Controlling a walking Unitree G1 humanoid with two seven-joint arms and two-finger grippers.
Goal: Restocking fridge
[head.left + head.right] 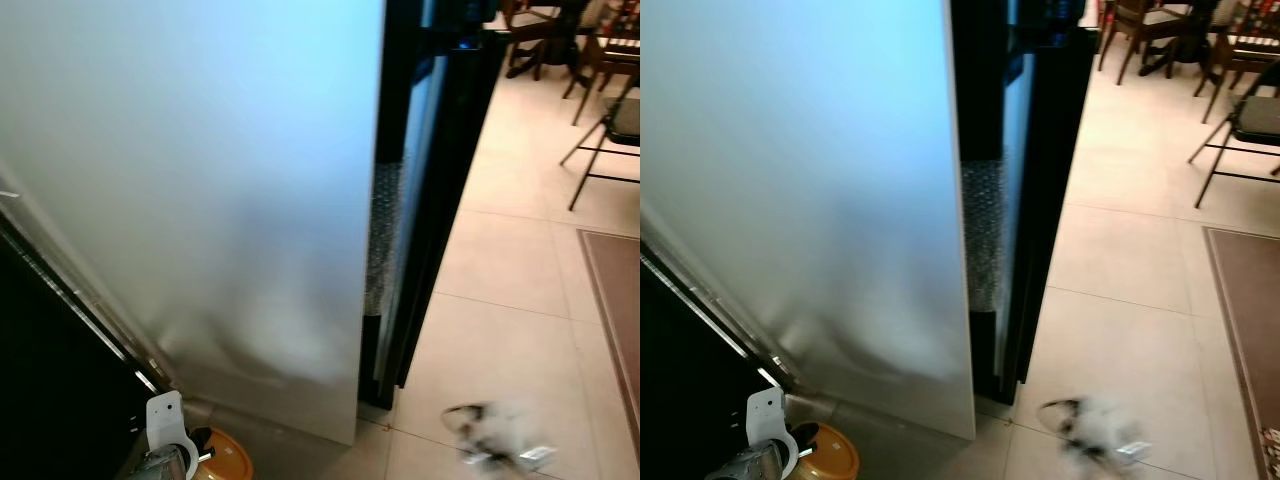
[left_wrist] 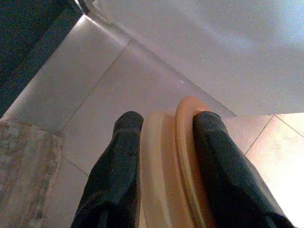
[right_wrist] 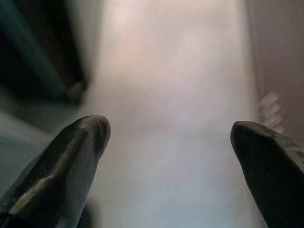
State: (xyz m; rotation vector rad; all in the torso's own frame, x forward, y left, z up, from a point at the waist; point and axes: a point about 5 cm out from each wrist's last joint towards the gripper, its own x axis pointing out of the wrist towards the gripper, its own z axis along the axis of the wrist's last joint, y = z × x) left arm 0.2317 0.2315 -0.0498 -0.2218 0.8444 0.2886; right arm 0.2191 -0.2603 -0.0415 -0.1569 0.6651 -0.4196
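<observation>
Saw fridge door (image 1: 200, 200) standing open, broad pale panel across my head view, dark fridge body (image 1: 420, 200) edge-on just beyond it. Left gripper (image 2: 164, 142) low near door's bottom corner, fingers (image 2: 118, 171) pinched on orange lidded container (image 2: 166, 175), held above tiled floor (image 1: 500, 280). Right gripper (image 3: 171, 137) blurred over floor, fingers (image 3: 71, 156) spread wide, nothing between them. Chairs (image 1: 600, 110) and rug (image 1: 615, 300) off to right

Fridge door (image 1: 200, 180) smooth, semi-gloss; floor (image 1: 500, 270) glossy tile.
</observation>
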